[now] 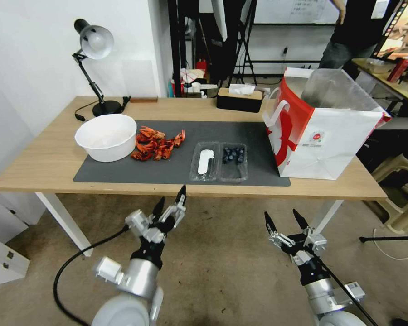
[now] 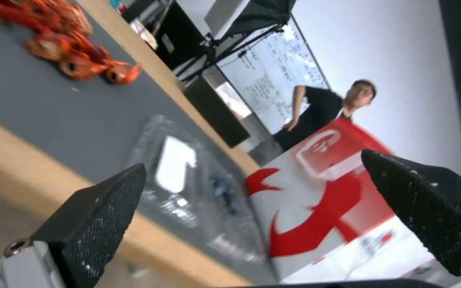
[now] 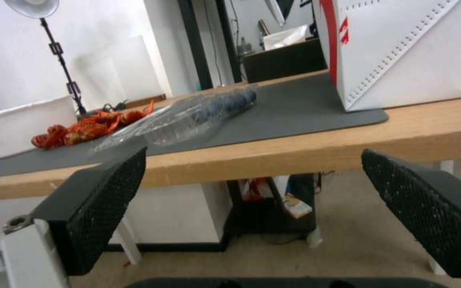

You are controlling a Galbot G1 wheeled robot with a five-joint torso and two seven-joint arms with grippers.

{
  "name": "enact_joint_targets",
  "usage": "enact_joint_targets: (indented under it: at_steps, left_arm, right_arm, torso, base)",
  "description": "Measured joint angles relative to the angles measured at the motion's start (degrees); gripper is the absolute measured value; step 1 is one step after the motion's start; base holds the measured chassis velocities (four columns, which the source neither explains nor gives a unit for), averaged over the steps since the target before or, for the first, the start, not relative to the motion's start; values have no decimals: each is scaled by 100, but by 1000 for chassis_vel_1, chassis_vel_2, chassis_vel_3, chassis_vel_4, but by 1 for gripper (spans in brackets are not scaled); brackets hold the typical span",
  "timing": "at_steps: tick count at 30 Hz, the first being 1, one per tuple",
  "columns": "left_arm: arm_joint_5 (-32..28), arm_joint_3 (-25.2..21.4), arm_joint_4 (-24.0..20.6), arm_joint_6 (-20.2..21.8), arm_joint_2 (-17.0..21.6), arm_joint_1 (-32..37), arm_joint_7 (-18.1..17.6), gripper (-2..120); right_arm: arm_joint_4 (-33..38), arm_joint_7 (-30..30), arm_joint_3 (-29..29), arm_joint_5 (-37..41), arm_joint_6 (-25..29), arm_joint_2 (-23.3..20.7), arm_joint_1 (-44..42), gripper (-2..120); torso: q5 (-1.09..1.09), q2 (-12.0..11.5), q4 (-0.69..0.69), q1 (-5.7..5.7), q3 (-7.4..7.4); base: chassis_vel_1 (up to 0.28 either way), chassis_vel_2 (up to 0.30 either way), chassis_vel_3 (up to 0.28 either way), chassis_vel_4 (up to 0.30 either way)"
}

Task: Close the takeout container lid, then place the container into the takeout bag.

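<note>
Two grippers hang below the near edge of the surface (image 1: 41, 167), both with fingers spread and holding nothing: the left gripper (image 1: 170, 201) just under the edge, the right gripper (image 1: 283, 219) lower and farther off. On the dark mat (image 1: 177, 174) the takeout container (image 1: 219, 161) lies opened flat, its lid (image 1: 205, 161) at 9 o'clock of the berry half. Standing at 3 o'clock, just beside it, is the takeout bag (image 1: 324, 136), mouth open. At 9 o'clock lie red crayfish (image 1: 156, 144) and a white bowl (image 1: 106, 136); a tissue box (image 1: 239, 98) sits at 12 o'clock, a desk lamp (image 1: 94, 59) at 10 o'clock.
</note>
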Motion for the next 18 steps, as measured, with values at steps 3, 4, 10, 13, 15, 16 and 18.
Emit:
enact_joint_targets:
  at_steps: [3,4,10,13,15,16,18]
  left_arm:
    - [-335,115,132,131,21,-408,-297,100]
    - [-404,179,202,156,29,-552,-418,100]
    - [-766,614,538,256,-6,-1246,-1290,100]
    - [-1009,814,588,329,-71,-1503,-1682,100]
    - [-1143,1044,701,421,-141,-1794,-2024,100]
    - [-1164,1134,772,439,-168,-1908,-2139,100]
    - [-1179,1193,853,453,-188,-2007,-2232,100]
  right_arm:
    - [32,8,30,-66,-25,40,-54,100]
    - [39,10,42,-88,-30,52,-75,100]
    - [38,15,97,-177,-40,94,-197,100]
    - [19,15,100,-203,-40,107,-212,100]
    - [4,22,98,-252,-44,124,-218,100]
    - [-3,25,90,-273,-46,133,-217,100]
    - [-13,29,84,-291,-50,141,-215,100]
  torso:
    - [-1,0,-1,0,0]
    - [0,0,0,0,0]
    - [1,0,0,0,0]
    - [1,0,0,0,0]
    - [2,0,0,0,0]
    - [1,0,0,0,0]
    - [0,0,-2,0,0]
  base:
    - [0,0,0,0]
    - [0,0,0,0]
    - [0,0,0,0]
    - [0,0,0,0]
    - [0,0,0,0]
    - [0,0,0,0]
    - [0,0,0,0]
